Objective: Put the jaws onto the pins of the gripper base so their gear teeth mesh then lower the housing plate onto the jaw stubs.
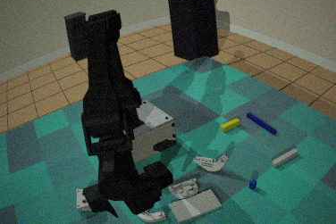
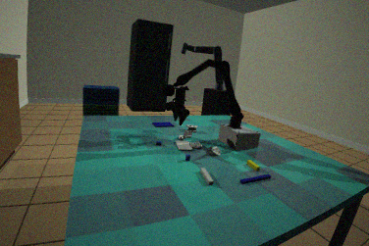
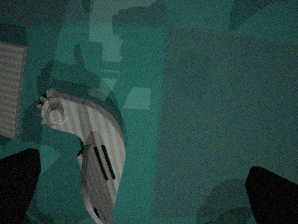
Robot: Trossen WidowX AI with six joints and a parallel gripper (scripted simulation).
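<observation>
My gripper (image 1: pixel 127 211) (image 2: pixel 181 120) (image 3: pixel 148 171) is open and empty, above the table with its fingers wide apart. A white curved jaw (image 1: pixel 154 216) (image 3: pixel 107 142) lies flat under it; in the wrist view its toothed end points up-left, and it sits left of centre, between the fingertips' columns. The other white jaw (image 1: pixel 212 163) (image 2: pixel 214 151) lies apart, nearer the robot base. A small detailed white part (image 1: pixel 184 188) (image 2: pixel 196 145), perhaps the gripper base, lies between them. A white piece with small dark holes (image 1: pixel 80 199) (image 2: pixel 191 127), perhaps the housing plate, is partly hidden by the gripper in the top view.
A plain pale slab (image 1: pixel 197 206) (image 2: pixel 184 146) (image 3: pixel 9 90) lies beside the detailed part. A white box (image 1: pixel 154 139) (image 2: pixel 240 137) stands at the arm's foot. A yellow block (image 1: pixel 230 125), blue bar (image 1: pixel 261 123), pale bar (image 1: pixel 284 157) and small blue block (image 1: pixel 253 184) lie farther off.
</observation>
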